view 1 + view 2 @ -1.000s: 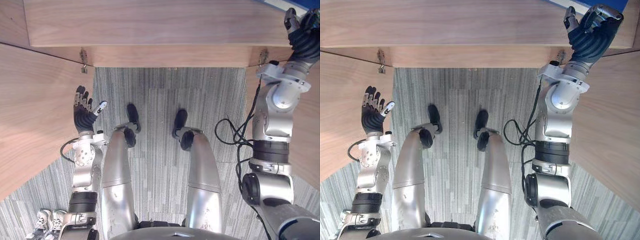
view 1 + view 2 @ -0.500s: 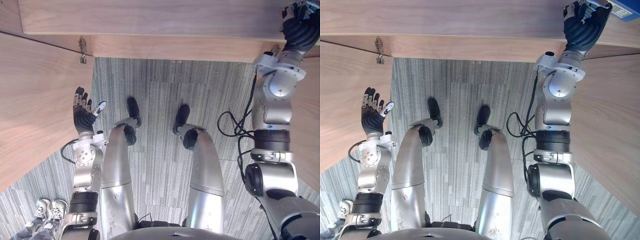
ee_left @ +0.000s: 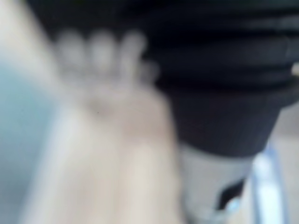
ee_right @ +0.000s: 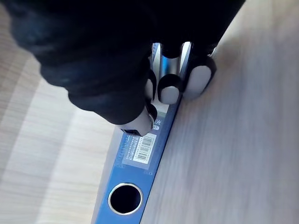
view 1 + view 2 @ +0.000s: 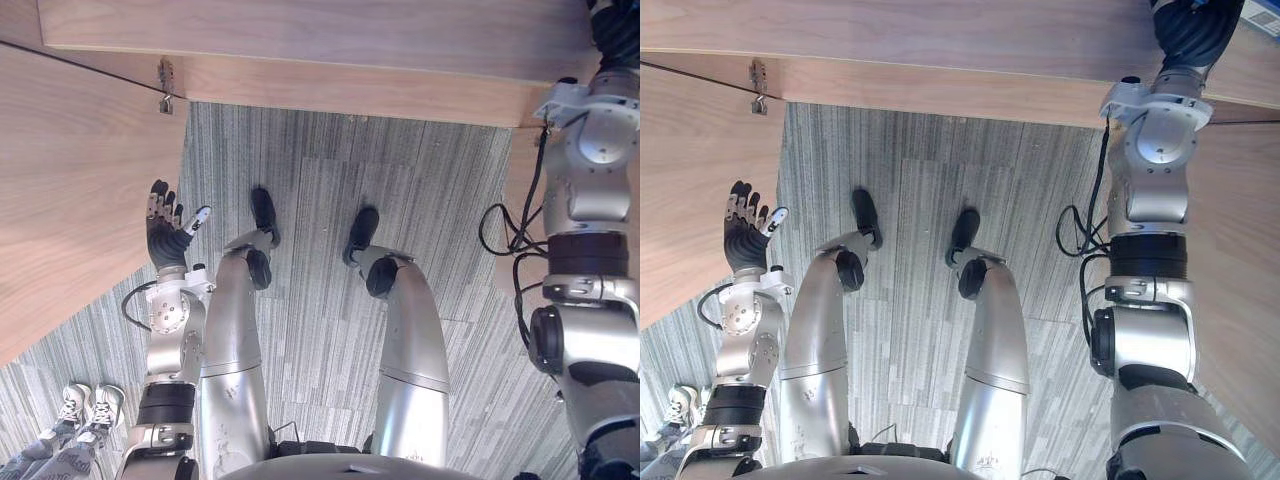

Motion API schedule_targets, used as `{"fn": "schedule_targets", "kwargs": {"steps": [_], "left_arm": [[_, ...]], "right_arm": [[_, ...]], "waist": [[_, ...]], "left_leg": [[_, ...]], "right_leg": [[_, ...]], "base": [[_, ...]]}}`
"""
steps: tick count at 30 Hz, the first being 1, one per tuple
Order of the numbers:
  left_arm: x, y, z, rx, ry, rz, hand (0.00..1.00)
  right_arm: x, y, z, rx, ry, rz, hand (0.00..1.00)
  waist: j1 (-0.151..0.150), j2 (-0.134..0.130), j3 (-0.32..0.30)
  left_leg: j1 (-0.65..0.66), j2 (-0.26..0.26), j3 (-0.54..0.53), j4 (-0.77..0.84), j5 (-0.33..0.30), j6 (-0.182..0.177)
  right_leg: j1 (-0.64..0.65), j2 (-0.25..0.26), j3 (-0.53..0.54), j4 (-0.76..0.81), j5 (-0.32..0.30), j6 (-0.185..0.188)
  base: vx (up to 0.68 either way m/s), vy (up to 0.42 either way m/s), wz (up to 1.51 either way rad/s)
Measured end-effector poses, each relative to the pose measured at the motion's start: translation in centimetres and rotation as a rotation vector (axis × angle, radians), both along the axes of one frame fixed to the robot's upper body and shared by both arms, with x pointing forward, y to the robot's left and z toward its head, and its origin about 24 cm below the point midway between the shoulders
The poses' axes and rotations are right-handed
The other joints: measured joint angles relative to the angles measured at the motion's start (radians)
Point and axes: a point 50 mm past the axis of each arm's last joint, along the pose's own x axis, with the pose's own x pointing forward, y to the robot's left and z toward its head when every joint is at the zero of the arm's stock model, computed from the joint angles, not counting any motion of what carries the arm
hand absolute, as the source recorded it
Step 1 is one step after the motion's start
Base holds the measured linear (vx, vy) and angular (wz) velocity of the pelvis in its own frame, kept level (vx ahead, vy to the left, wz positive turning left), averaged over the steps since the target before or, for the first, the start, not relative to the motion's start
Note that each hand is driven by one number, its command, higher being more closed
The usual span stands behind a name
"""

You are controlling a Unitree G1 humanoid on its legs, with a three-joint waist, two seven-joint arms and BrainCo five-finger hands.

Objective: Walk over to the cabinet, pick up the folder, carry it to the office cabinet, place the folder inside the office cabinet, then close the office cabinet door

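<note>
Folder [image 4: 135, 186] spine sits clamped in the right hand's [image 4: 93, 60] curled fingers [image 4: 169, 92].

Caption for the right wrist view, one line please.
Right hand pinches the spine of a blue folder, wooden surface behind it.

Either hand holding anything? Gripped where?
Right hand pinches the blue folder by its spine, away from the finger hole. Left hand open, empty.
</note>
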Motion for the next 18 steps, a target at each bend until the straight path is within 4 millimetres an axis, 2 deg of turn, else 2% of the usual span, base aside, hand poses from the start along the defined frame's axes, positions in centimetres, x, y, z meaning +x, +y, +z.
{"fn": "schedule_targets", "kwargs": {"steps": [4,9,18], "left_arm": [[0.3,0.3,-0.2,-0.037,0.006,0.007,0.0],[0.5,0.6,0.0,-0.048,0.001,0.022,0.0],[0.5,0.8,-0.1,-0.092,0.001,0.04,0.0]], "right_arm": [[0.5,-0.4,0.7,0.019,0.008,-0.003,1.0],[1.1,-0.7,2.7,0.067,0.01,-0.004,1.0],[1.2,-0.5,2.9,0.079,0.005,-0.011,1.0]], "waist": [[-0.003,0.0,0.0],[-0.006,-0.001,0.001],[-0.012,-0.001,0.001]], "left_leg": [[-0.001,0.0,0.001,0.0,-0.002,-0.003],[-0.001,0.001,0.006,-0.012,0.0,-0.002],[0.001,0.003,0.01,-0.017,0.009,0.002]], "right_leg": [[0.0,0.0,-0.001,-0.002,0.0,0.0],[-0.003,0.0,-0.001,-0.012,0.001,0.0],[-0.003,0.0,-0.001,-0.017,0.003,-0.001]], "base": [[-0.05,-0.001,0.0],[-0.04,-0.002,0.0],[-0.03,-0.006,0.0]]}}
